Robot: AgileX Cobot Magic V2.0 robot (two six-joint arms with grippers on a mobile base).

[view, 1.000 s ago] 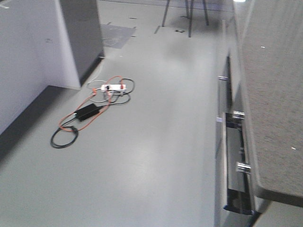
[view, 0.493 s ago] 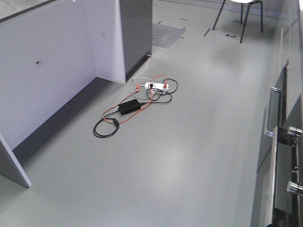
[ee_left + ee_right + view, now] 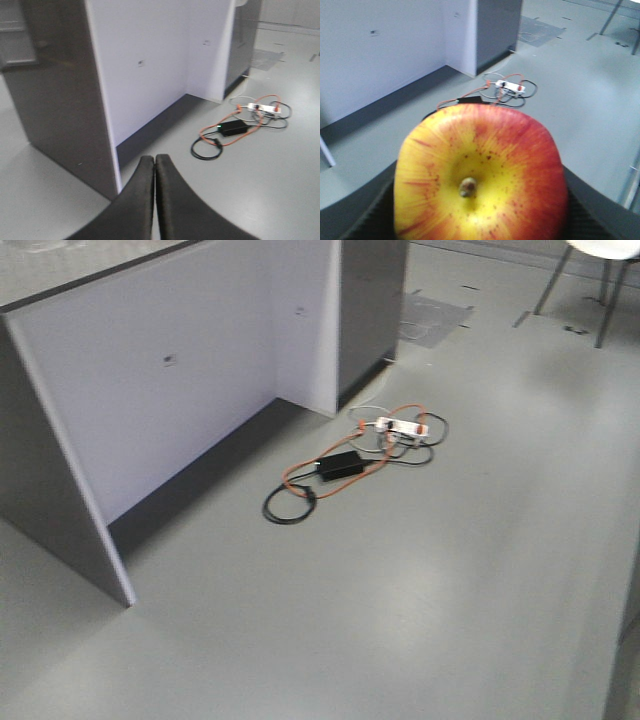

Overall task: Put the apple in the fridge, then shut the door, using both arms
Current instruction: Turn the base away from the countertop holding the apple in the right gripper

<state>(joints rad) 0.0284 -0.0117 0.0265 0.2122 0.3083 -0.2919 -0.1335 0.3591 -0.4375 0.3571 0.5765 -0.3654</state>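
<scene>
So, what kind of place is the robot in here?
Probably a lab or test room, not a home: a bare grey floor, a power strip among tangled cables lying on it, and plain white partition panels.

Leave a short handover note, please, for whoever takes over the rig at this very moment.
Left gripper: shut, empty, beside a white panel.
Right gripper: shut on the apple, stem end facing the wrist camera.
Fridge and door: not identifiable in any view.
A power strip and black adapter lie with cables on the floor ahead.
Done: apple picked up.
Left: reach the fridge, put the apple in, close the door.
</scene>
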